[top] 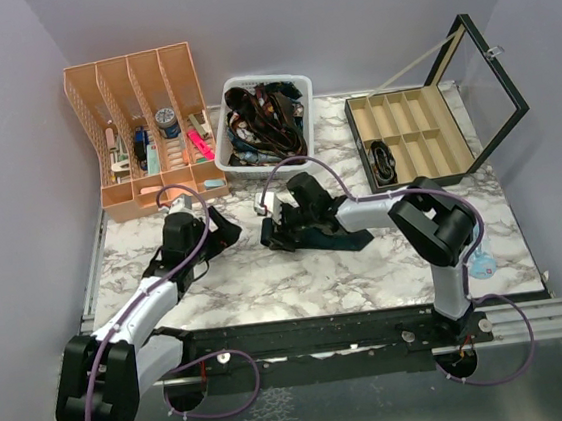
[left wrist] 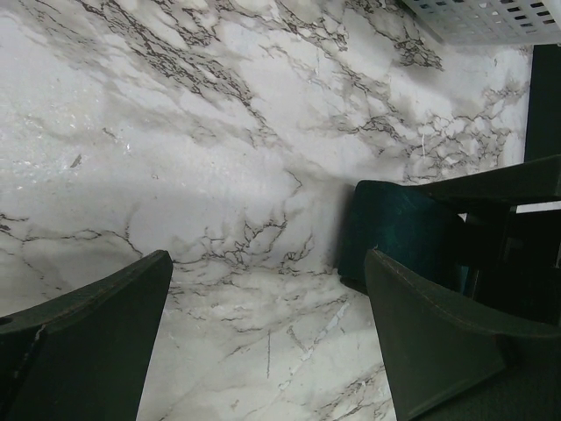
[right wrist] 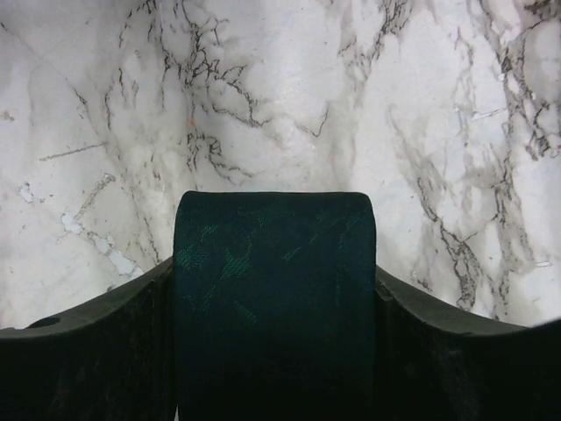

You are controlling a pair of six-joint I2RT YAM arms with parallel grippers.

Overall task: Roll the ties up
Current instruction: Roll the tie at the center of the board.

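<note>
Where the marble-patterned table (top: 368, 272) meets the back wall at far left, a peach mesh file organizer (top: 141, 125) stands with four upright slots holding small stationery items.

Just in front of it, the left claw (left wrist: 267, 263) hovers low over bare table surface. Its two dark, matte fingers (left wrist: 96, 324) are spread wide and nothing is between them. In the left wrist view, a rounded fold of dark fabric lies just beyond the right-hand finger; the two look apart.

At centre rear, a white plastic basket (top: 256, 163) with perforated walls contains a tangled heap of loose ties (top: 266, 116) in dark and patterned fabrics.

In front of the basket, the right claw (right wrist: 273, 267) is down at table level. The tie (right wrist: 273, 289), a flat band of dark teal-navy woven cloth with a faint green sheen, fills the whole gap between the fingers. Its straight edges sit against both inner finger faces, so the claw grips it across its width. The end facing away from the wrist camera has rounded corners. In the top view, more of the same fabric lies flat on the table under the right arm.

At far right, a dark rectangular box (top: 422, 115) with tan divided compartments stands with its glazed lid (top: 488, 78) raised. One front compartment holds a dark item too small to identify.
</note>
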